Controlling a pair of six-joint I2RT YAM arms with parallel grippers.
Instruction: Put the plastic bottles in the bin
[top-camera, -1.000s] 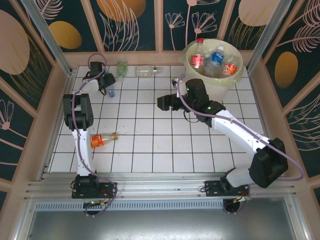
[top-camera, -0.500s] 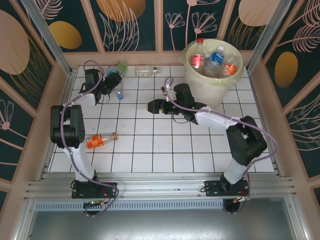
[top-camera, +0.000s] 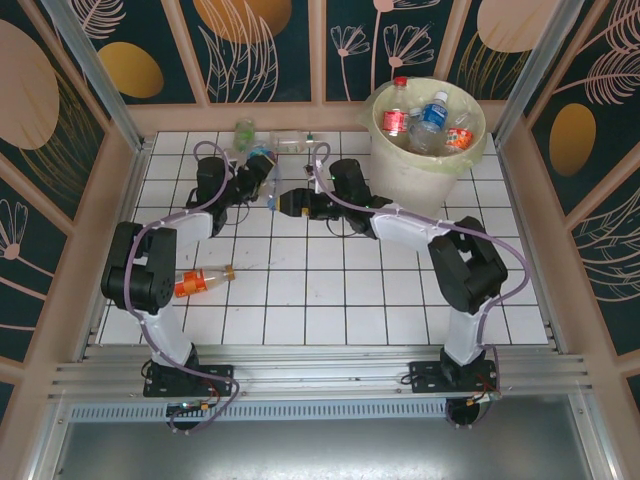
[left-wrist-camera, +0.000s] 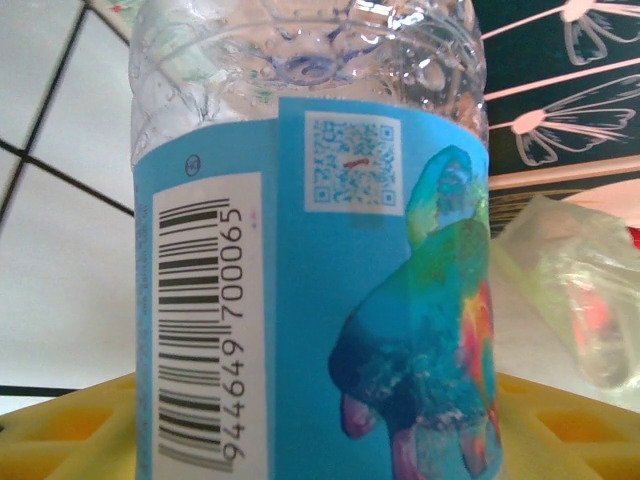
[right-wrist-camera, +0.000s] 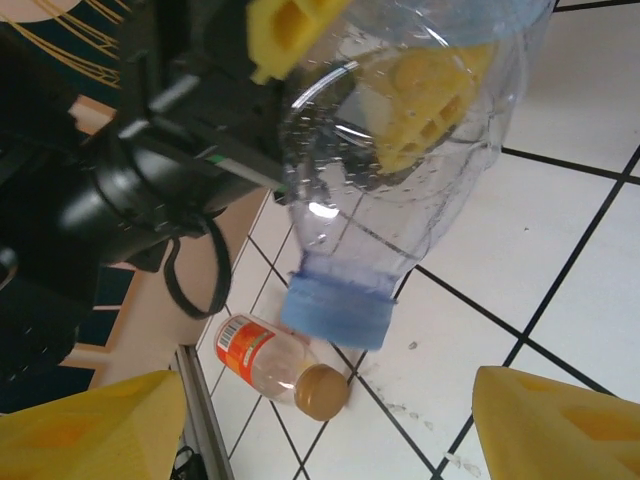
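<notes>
From the top view I judged this a handover in progress. My left gripper (top-camera: 260, 174) was clamped on a blue-labelled bottle (left-wrist-camera: 320, 300) at about 11 o'clock of the table, its cap hanging down above the tiles. The right gripper (top-camera: 290, 201) sat just at 4 o'clock of it, its yellow fingers (right-wrist-camera: 545, 425) spread apart with nothing between them. The bin (top-camera: 420, 172) stood at 1 o'clock, several bottles already in it. Next, I reckoned, the right jaws needed to close on the bottle's capped end before the left let go. An orange-labelled bottle (top-camera: 200, 282) lay at 8 o'clock, waiting.
</notes>
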